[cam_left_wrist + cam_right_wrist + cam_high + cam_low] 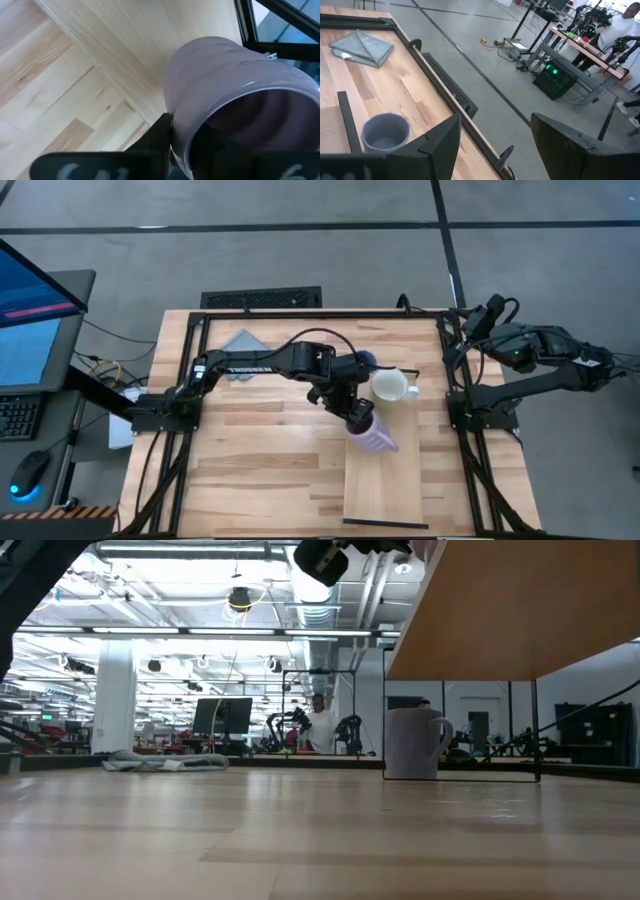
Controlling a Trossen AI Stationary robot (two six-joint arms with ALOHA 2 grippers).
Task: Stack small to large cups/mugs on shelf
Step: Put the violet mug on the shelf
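Lavender mug (373,437) sits clamped by its rim in the left jaws (358,420), tipped over the shelf (385,490), probably for placing; right jaws (495,145) gape empty, parked aside.

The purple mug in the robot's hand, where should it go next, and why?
Probably straight down, turning upright, onto the shelf. The left hand holds the purple mug tilted above the shelf's pale plank, which lies bare below it, and the white mug stands apart.

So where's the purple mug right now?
In the high view, the purple mug is tipped on its side in the left gripper over the shelf at mid-table, just below the white mug.
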